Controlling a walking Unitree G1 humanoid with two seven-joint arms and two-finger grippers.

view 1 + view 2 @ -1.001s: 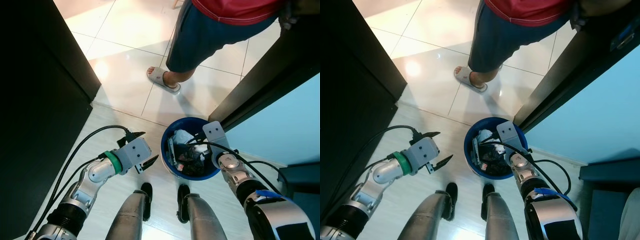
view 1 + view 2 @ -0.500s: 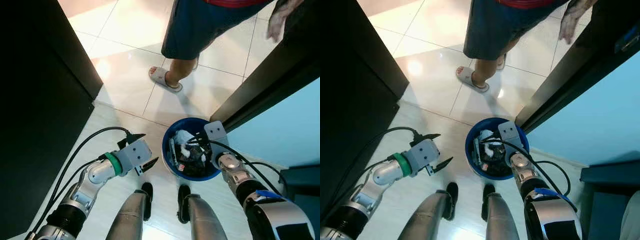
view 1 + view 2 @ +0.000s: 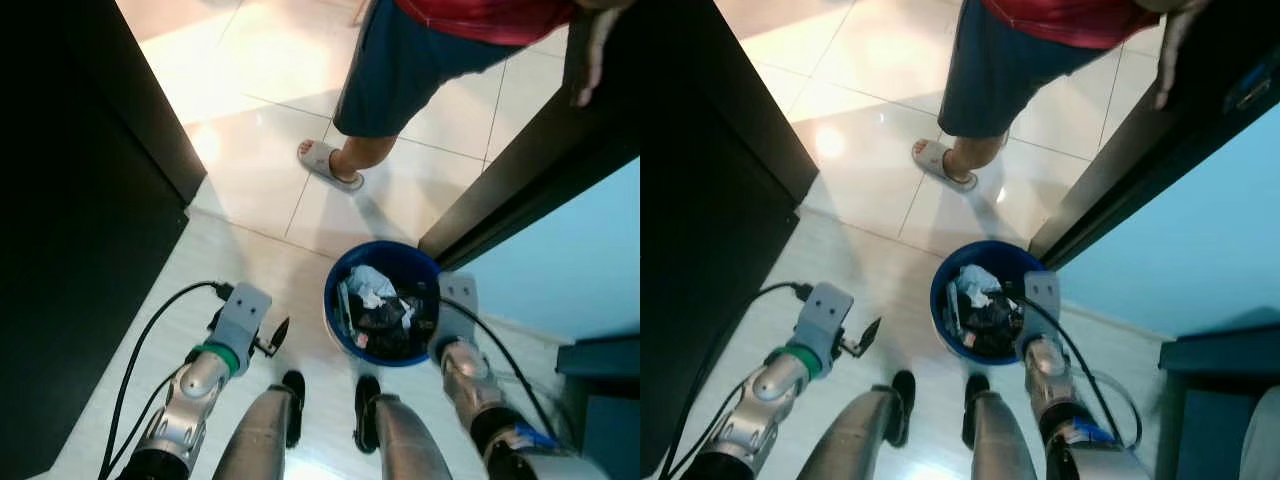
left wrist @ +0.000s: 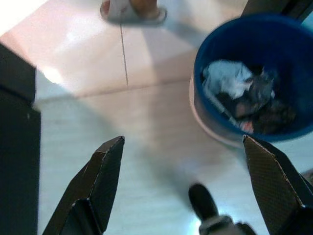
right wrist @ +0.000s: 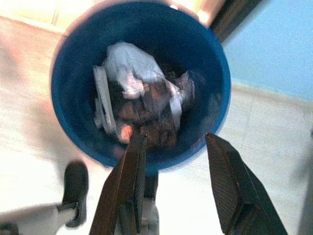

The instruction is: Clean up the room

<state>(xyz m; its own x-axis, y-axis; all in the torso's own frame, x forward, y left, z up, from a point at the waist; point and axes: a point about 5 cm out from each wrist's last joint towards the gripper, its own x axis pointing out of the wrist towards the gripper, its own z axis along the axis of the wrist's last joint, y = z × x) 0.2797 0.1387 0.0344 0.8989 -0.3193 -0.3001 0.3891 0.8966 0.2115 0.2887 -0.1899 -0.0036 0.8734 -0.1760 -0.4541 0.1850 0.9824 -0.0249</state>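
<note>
A round blue bin (image 3: 331,300) stands on the pale floor just ahead of my feet. It holds dark scraps and a crumpled white paper (image 3: 372,284). My right gripper (image 5: 176,139) hovers open over the bin's near right rim (image 3: 437,305), and nothing sits between its fingers. In the right wrist view the trash (image 5: 146,103) lies beyond the fingertips. My left gripper (image 4: 183,139) is open and empty, low over the floor to the left of the bin (image 4: 274,39).
A person in blue shorts and a red top stands just beyond the bin, with a sandalled foot (image 3: 328,165) on the tiles and a hand (image 3: 590,60) on the dark door (image 3: 520,190). Black furniture (image 3: 80,160) lines the left. My own feet (image 3: 292,385) are below.
Both arms have drawn back toward my body. The right gripper shifted slightly outward at the bin's right rim. The left gripper swung away from the bin. The person shifted stance.
</note>
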